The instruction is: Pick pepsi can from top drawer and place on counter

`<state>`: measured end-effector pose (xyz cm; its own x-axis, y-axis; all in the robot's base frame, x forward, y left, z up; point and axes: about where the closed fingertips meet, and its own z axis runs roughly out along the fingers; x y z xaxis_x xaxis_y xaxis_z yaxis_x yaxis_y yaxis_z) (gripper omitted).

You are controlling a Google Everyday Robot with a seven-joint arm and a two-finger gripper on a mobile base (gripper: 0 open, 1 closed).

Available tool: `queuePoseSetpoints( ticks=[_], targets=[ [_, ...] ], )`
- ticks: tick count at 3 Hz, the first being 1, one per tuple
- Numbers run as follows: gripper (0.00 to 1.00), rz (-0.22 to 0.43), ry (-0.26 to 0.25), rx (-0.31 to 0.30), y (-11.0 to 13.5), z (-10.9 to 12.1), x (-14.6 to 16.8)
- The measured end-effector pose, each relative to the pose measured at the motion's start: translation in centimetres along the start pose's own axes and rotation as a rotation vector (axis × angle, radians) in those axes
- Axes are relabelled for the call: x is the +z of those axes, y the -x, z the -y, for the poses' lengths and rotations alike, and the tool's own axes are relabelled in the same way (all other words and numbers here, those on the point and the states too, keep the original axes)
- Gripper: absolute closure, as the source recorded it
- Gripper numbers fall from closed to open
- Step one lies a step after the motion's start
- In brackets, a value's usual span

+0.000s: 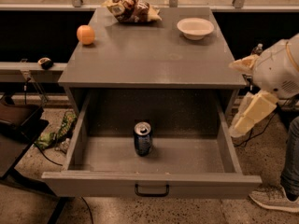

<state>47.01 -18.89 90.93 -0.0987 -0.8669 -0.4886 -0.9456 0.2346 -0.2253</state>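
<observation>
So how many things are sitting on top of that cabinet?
3: an orange ball near the left edge, a snack bag at the back middle, a white bowl at the back right. The gripper hangs beside the drawer, on its right.

The pepsi can [143, 138] stands upright in the open top drawer [149, 185].
The gripper [245, 120] hangs beside the counter's [149, 55] right edge, well apart from the can.

The pepsi can [143, 138] stands in the middle of the open top drawer [93, 185], below the worktop [154, 59]. On the worktop, a ball [86, 34] lies at the left, a snack bag [132, 9] at the back and a bowl [195, 28] at the right. The gripper [239, 127] hangs right of the drawer.
</observation>
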Motion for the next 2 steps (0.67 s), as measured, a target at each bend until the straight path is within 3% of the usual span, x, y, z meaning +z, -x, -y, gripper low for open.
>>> queuePoseSetpoints(
  ticks=[1, 2],
  targets=[
    [0.0, 0.372, -0.015, -0.024, 1.9, 2.1, 7.4],
    [0.0, 0.672, -0.005, -0.037, 6.1, 3.2, 11.0]
  ],
)
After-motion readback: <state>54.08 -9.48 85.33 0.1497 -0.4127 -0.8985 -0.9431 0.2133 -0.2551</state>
